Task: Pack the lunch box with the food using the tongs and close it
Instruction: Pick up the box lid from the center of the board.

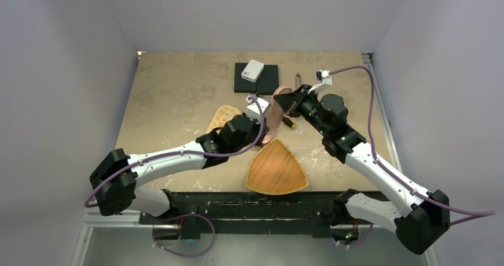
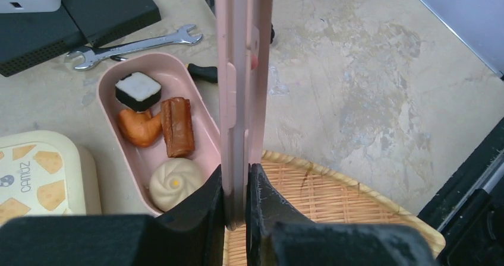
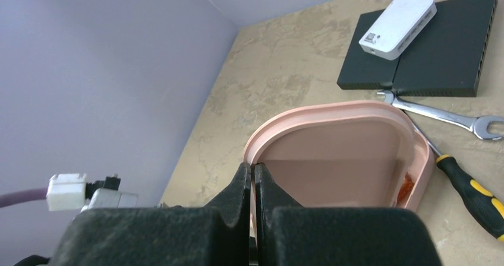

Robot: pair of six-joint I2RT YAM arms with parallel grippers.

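The pink lunch box base (image 2: pixel 205 150) holds the food: a black-and-white piece (image 2: pixel 138 91), an orange piece (image 2: pixel 138 127), a brown sausage (image 2: pixel 177 126) and a beige bun (image 2: pixel 174 183). Its pink lid (image 2: pixel 241 70) is held up on edge above the table. My left gripper (image 2: pixel 238 174) is shut on the lid's near edge. From the far side, my right gripper (image 3: pixel 254 168) is shut with its tips pinching the lid's rim (image 3: pixel 333 108). In the top view the lid (image 1: pixel 276 114) sits between the left gripper (image 1: pixel 261 108) and the right gripper (image 1: pixel 289 100). I cannot make out the tongs in any view.
A woven tray (image 1: pixel 277 170) lies at the near edge, under the lid's end. A beige cheese-patterned box (image 2: pixel 35 171) sits to the left of the base. A silver wrench (image 2: pixel 134 43), a yellow-and-black screwdriver (image 3: pixel 472 198) and a black box (image 1: pixel 264 82) with a white device (image 1: pixel 252 70) lie behind.
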